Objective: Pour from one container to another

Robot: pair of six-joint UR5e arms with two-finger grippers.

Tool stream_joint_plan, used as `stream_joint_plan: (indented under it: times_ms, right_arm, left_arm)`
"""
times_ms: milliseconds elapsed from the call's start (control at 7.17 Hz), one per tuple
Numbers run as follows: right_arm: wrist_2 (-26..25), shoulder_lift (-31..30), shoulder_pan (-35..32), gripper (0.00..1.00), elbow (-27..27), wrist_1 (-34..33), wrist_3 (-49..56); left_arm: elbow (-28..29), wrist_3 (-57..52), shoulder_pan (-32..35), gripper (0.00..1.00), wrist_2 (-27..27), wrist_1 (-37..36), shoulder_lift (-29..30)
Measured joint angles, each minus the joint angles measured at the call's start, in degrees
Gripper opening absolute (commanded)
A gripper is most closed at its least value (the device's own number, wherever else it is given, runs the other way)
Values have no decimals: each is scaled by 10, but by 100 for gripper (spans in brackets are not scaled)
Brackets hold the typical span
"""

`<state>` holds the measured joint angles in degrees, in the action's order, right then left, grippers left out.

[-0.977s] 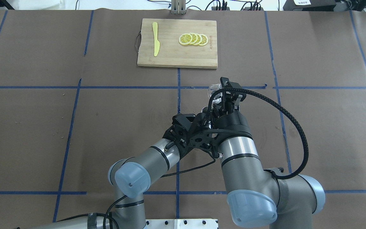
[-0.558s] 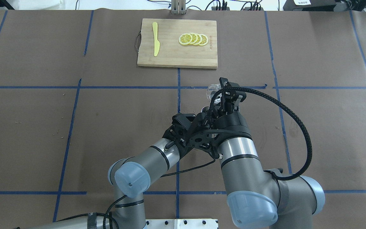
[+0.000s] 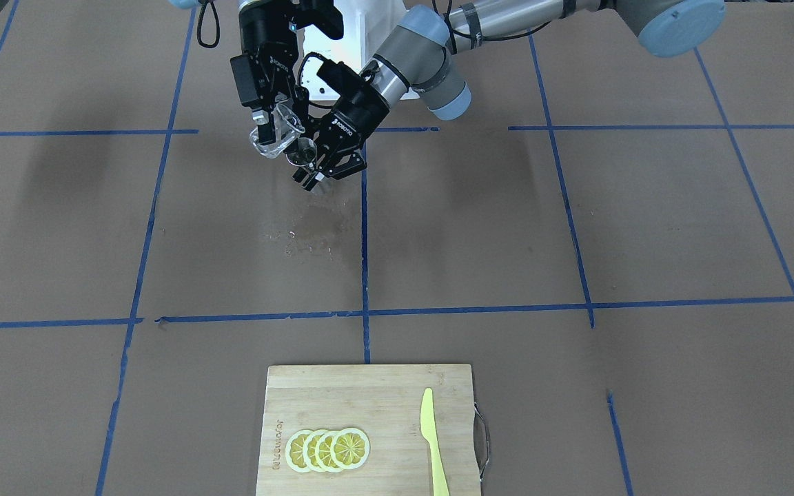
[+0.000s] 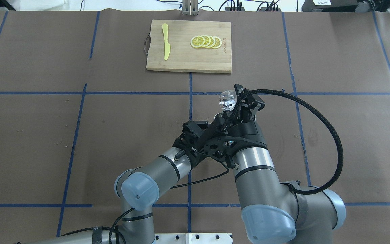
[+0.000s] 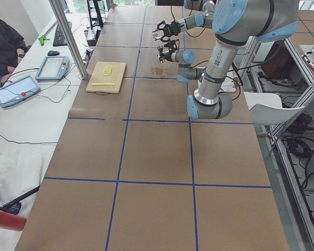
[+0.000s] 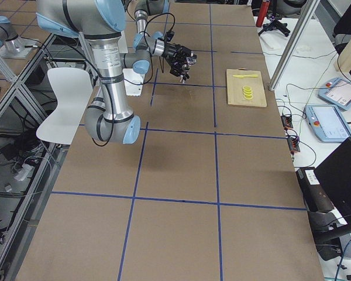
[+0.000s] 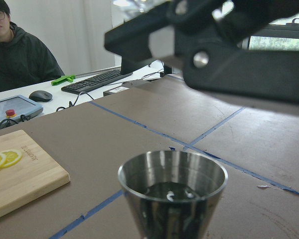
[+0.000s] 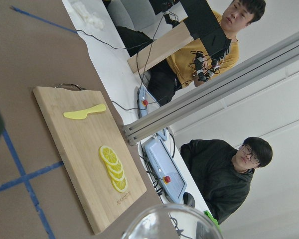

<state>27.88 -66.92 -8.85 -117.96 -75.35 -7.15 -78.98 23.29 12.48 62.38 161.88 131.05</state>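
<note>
My right gripper (image 3: pixel 274 124) is shut on a clear glass (image 3: pixel 273 138), held tilted in the air above the table; from overhead the glass (image 4: pixel 228 99) shows as a round shape just ahead of the wrist. Right beside and slightly below it, my left gripper (image 3: pixel 327 172) is shut on a small steel cup (image 3: pixel 303 149). In the left wrist view the steel cup (image 7: pixel 172 196) stands upright with a little liquid at its bottom, and the right gripper's black body (image 7: pixel 214 50) hangs over it. The glass rim (image 8: pixel 172 221) fills the bottom edge of the right wrist view.
A wet stain (image 3: pixel 307 234) marks the brown paper below the grippers. Farther out lies a wooden cutting board (image 4: pixel 188 62) with lemon slices (image 4: pixel 206 41) and a yellow knife (image 4: pixel 165 45). A person (image 5: pixel 2 47) sits at the desk beyond the table.
My right wrist has rotated, turning the glass so it shows rounder from overhead, and its cable has swung outward. The left arm with the steel cup has stayed in place.
</note>
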Motion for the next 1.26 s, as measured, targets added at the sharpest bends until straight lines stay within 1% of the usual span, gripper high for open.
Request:
stream_joint_plan:
  times_ms: [419,698,977,1256]
  right_arm:
    - [1,2,-3,0,-16,0,-65]
    - [0,2,-18,0,-34,0,-119]
    - [1,-3,-39,0,-49,0,-199]
    - [11,-10,-53,0,-54,0,-311]
  left_arm:
    - [-2,0,1,0,-1,1,-4]
    - [-10,0,3,0,-2,2,-6]
    - [-27,2,9,0,-4,3,-13]
    - [-57,9,19,0,-11,4,-45]
